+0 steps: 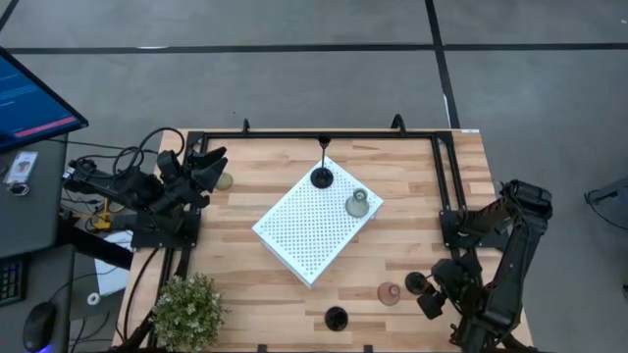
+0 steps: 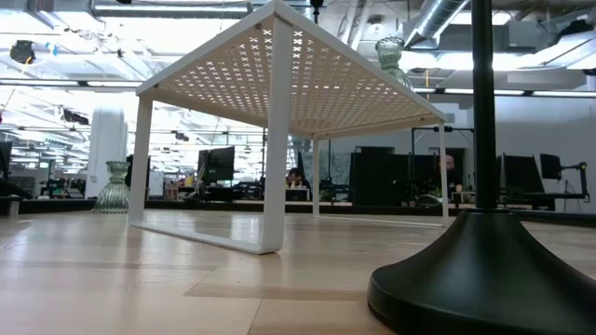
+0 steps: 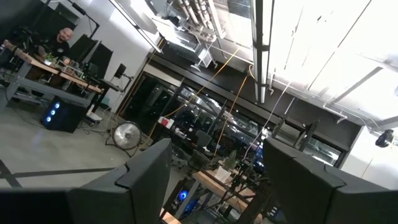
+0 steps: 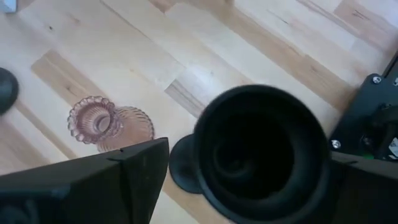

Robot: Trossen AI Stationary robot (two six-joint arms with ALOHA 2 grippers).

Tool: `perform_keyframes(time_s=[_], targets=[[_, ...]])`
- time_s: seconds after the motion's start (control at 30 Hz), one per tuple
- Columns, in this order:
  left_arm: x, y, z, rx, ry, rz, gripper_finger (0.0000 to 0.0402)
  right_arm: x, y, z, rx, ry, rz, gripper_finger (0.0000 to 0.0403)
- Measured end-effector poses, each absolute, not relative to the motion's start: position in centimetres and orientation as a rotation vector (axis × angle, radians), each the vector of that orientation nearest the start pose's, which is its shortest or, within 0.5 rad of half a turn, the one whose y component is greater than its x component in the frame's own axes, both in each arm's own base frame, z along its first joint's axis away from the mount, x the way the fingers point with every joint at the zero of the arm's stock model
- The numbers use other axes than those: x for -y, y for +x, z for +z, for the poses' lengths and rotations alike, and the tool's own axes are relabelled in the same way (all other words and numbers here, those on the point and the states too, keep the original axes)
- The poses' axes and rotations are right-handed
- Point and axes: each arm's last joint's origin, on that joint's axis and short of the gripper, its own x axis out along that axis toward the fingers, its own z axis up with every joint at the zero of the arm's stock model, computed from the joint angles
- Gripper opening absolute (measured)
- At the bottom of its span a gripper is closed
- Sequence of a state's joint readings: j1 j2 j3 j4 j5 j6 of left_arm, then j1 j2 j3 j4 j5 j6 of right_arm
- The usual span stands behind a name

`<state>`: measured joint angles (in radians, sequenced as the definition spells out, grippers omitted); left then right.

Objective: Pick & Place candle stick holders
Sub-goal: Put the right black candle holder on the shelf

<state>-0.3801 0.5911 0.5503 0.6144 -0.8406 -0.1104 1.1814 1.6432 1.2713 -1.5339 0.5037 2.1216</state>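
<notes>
Wood-plank desk [image 1: 412, 186] in a big open lab, white perforated board [image 1: 314, 227] sitting in the middle like a little raised shelf. Two holders are already up on it: a black stemmed candle holder [image 1: 322, 177] and a pale green glass holder [image 1: 357, 204]. Another green glass one [image 1: 225, 180] sits by the left gripper [image 1: 211, 167], which is parked at the desk's left edge pointing up into the room, fingers apart, holding nothing.

I'm working the right gripper [image 4: 245, 186], down at the near right corner. It's already down around a black candle holder [image 4: 261, 152], and from the wrist cam the cup sits between my two fingers, which are spread wide with nothing clamped. The pink glass holder [image 4: 109, 123] is just beside it, so I'd say that's the thing to watch. A third black holder [image 1: 336, 318] stands near the front edge.

My plan: close on the stem below the cup, not the wide rim, and lift vertically so I don't knock the pink one over. That heavy base probably keeps it steady.
</notes>
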Motion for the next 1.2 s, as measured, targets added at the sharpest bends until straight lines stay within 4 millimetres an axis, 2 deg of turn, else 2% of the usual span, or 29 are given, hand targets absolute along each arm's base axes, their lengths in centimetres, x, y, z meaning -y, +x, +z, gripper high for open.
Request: perform_keyframes(time_s=[0.13,0.47,0.93,1.2], targets=[[2.5,12.0,34.8,0.5,-0.438,0.422,0.0253,-23.3,11.3,24.6,-0.927,0.387,-0.822,0.0223],[2.5,12.0,34.8,0.5,-0.437,0.423,0.0253,-23.3,11.4,24.5,-0.941,0.379,-0.814,0.0096],[2.5,12.1,34.8,0.5,-0.44,0.422,0.0253,-22.8,12.1,24.6,-0.96,0.387,-0.859,0.0094],[2.5,12.1,34.8,0.5,-0.44,0.421,0.0253,-21.3,12.6,25.8,-0.955,0.387,-0.864,0.0094]])
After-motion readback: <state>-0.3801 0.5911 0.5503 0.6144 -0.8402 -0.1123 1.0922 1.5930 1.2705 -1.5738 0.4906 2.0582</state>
